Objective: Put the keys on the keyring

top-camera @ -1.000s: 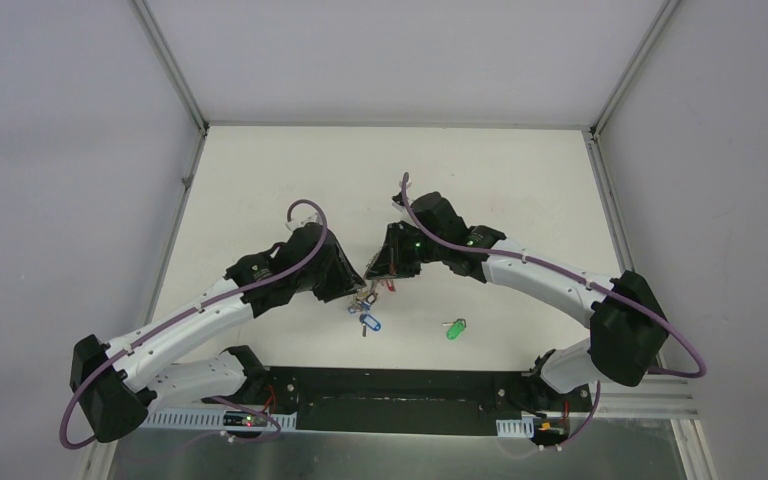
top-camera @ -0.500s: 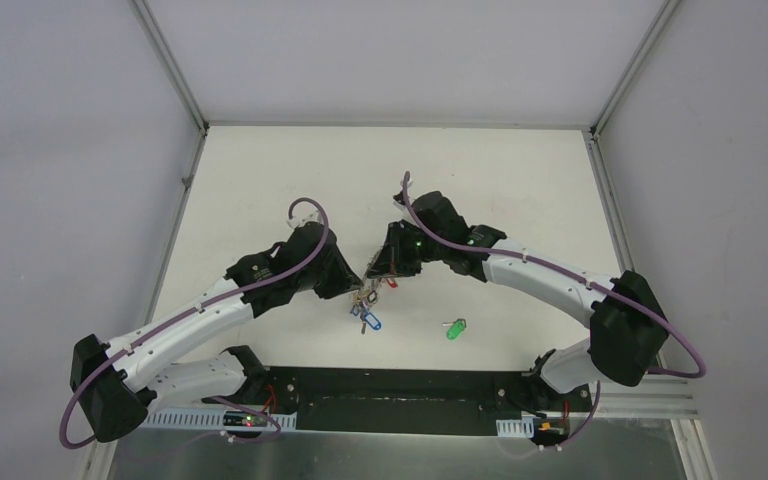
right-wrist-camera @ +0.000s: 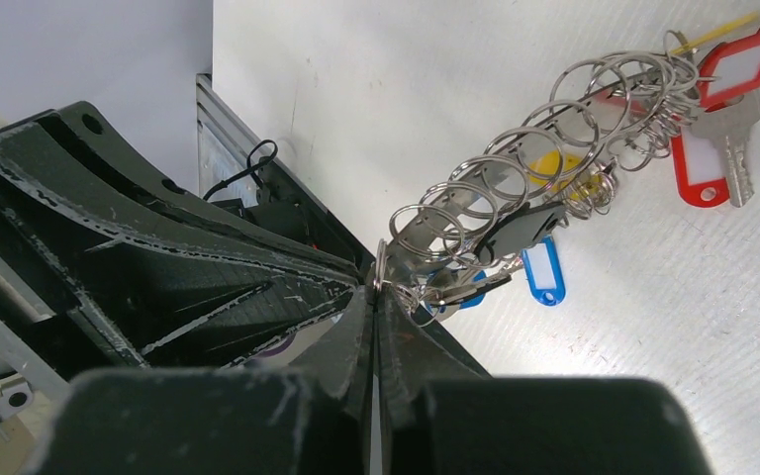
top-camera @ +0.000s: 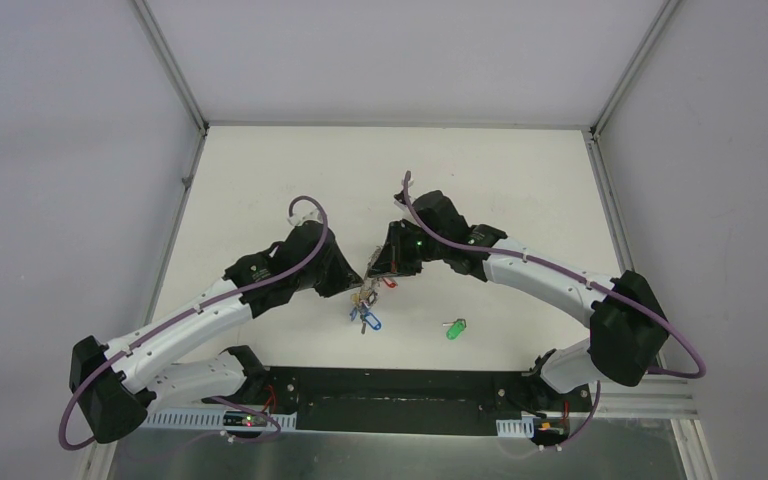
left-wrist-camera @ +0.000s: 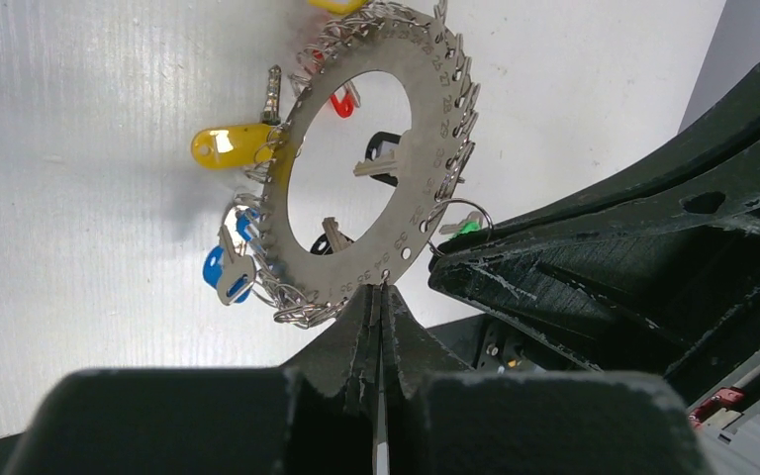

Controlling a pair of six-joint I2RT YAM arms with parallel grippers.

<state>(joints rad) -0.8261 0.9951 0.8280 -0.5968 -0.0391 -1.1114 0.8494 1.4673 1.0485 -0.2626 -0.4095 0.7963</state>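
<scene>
While left hand (left-wrist-camera: 380,290) and right hand (right-wrist-camera: 374,286) pinch keyring (left-wrist-camera: 440,129) | green key (top-camera: 456,328) lies apart.

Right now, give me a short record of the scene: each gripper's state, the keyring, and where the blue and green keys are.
left gripper: shut on the rim of the keyring
right gripper: shut on the keyring too, close beside the left's grip
keyring: held between both grippers, strung with tagged keys
blue-tagged key: in the bunch hanging at the keyring
green-tagged key: lying loose on the table, apart from the keyring, on the right arm's side
task: green-tagged key not yet on
</scene>
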